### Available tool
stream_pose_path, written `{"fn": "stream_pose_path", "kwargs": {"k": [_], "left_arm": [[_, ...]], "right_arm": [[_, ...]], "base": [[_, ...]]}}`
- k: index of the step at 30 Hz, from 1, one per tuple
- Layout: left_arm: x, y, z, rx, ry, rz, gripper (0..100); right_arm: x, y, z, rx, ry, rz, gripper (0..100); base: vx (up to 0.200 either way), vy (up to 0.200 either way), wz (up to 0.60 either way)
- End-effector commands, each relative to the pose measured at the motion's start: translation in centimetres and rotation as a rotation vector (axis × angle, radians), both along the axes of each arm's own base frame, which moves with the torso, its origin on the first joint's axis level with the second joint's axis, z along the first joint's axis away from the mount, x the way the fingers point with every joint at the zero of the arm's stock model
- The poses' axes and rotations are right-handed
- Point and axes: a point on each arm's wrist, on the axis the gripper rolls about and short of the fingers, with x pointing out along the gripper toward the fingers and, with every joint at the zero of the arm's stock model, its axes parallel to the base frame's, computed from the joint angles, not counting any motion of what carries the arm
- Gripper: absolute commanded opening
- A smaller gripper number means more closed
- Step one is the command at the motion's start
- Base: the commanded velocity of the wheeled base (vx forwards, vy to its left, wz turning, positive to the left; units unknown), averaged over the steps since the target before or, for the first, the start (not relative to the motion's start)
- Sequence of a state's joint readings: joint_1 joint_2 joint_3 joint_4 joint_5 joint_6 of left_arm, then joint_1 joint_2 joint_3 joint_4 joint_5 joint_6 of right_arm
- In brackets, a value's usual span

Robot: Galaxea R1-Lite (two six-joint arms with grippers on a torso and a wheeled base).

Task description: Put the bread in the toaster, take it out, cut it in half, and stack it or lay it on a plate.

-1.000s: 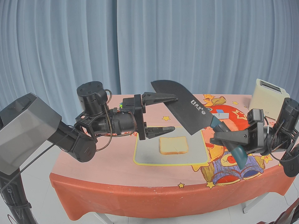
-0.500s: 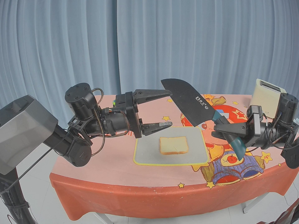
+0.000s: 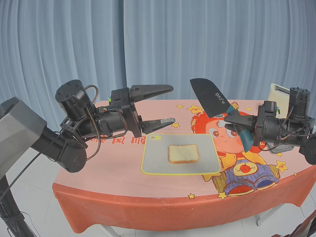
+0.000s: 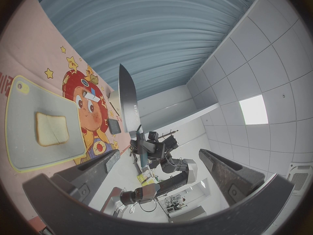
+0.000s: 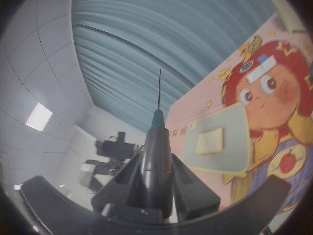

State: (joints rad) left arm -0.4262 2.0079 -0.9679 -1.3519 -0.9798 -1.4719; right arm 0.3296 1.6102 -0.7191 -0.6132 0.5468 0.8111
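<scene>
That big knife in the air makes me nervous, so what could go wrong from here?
The right gripper holds the knife only by its handle, blade raised and tilted; it might twist or slip. The open left gripper hangs near blade height, so a careless swing could knock them together. The bread lies loose on the cutting board and may slide when touched.

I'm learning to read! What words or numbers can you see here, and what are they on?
knife: small white print on the blade, too small to read.
tablecloth: red characters beside the cutting board, partly hidden, not readable.
apple in the tablecloth's cartoon: tiny writing, too blurred to read.
Nothing here is clear enough to quote as it reads.
</scene>
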Motion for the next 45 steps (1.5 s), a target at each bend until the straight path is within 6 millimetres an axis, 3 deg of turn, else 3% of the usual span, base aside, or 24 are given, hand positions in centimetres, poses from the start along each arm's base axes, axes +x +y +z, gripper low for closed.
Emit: {"fn": "stream_pose_path", "kwargs": {"k": [1, 8, 9, 12, 13, 16, 20, 29, 33, 45], "left_arm": [[0.6, 0.2, 1.1, 0.048, -0.021, 0.081, 100], [2.3, -0.4, -0.1, 0.375, -0.18, 0.369, 100], [2.3, -0.5, -0.7, 0.504, -0.25, 0.431, 100], [2.2, -0.7, -1.5, 0.602, -0.319, 0.466, 100], [2.2, -0.6, -2.2, 0.705, -0.432, 0.516, 100], [1.9, -1.2, -3.8, 0.8, -0.545, 0.49, 100], [1.2, -2.0, -4.3, 0.771, -0.64, 0.494, 100], [-0.5, -4.1, -6.4, 0.678, -0.846, 0.505, 100], [-1.6, -4.9, -6.3, 0.666, -0.865, 0.475, 100], [-1.3, -5.1, -5.8, 0.651, -0.872, 0.49, 100]], "right_arm": [[-3.0, 5.5, -0.2, -0.312, -0.193, -0.057, 0], [-6.0, 6.2, -1.2, -0.577, -0.361, -0.021, 0], [-6.4, 6.6, -1.2, -0.602, -0.368, -0.01, 0], [-6.4, 6.7, -1.1, -0.629, -0.35, -0.005, 0], [-6.3, 6.9, -0.6, -0.665, -0.312, 0.013, 0], [-6.7, 6.6, -0.1, -0.702, -0.253, 0.049, 0], [-7.0, 6.4, 0.4, -0.727, -0.22, 0.066, 0], [-7.2, 6.4, -0.7, -0.809, -0.132, 0.107, 0], [-7.0, 6.6, -1.0, -0.818, -0.125, 0.112, 0], [-5.4, 8.2, -4.0, -0.885, -0.049, 0.15, 0]], "base": [[0.0, 0.0, 0.0], [0.0, 0.0, 0.0], [0.0, 0.0, 0.0], [0.0, 0.0, 0.0], [0.0, 0.0, 0.0], [0.0, 0.0, 0.0], [0.0, 0.0, 0.0], [0.0, 0.0, 0.0], [0.0, 0.0, 0.0], [0.0, 0.0, 0.0]]}}
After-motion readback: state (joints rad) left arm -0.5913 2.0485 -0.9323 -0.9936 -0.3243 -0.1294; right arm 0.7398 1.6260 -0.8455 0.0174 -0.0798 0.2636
